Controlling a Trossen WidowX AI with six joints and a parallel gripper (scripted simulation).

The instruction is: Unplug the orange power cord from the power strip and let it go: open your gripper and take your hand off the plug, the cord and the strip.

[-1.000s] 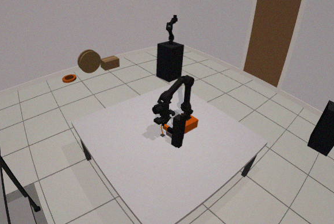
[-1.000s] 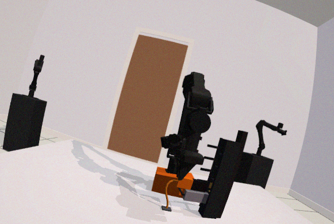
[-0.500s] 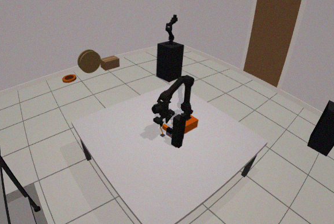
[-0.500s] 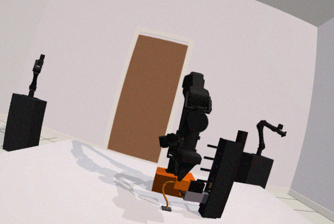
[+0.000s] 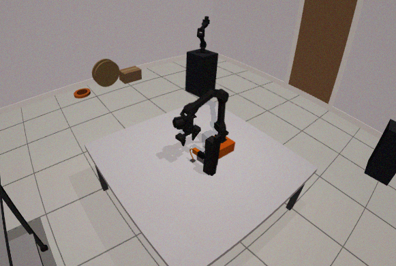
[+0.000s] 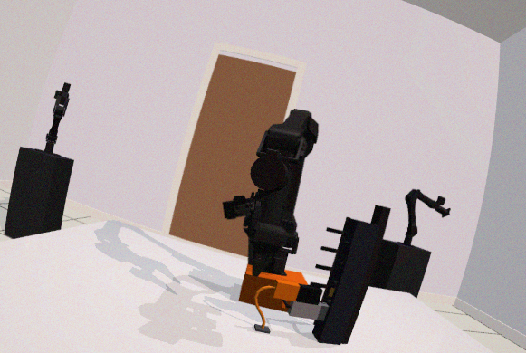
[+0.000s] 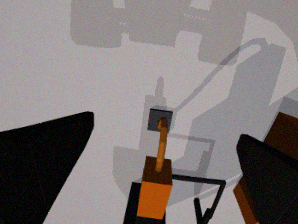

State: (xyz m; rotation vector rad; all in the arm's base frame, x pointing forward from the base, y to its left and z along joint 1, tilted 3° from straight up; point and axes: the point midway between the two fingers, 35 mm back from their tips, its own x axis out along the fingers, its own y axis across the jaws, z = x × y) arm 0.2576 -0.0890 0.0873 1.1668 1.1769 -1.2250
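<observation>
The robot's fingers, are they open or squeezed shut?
Open. In the wrist view the two dark fingers stand far apart, with the orange plug and cord between them, untouched. The gripper hangs above the table.

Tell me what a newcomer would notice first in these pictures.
The black arm arches over the middle of the white table, its gripper open and holding nothing, hanging above the table. Under it sits an orange block, with a short orange cord curling out to a small dark end on the table beside a tall black strip. A brown door stands out on the pale wall behind.
</observation>
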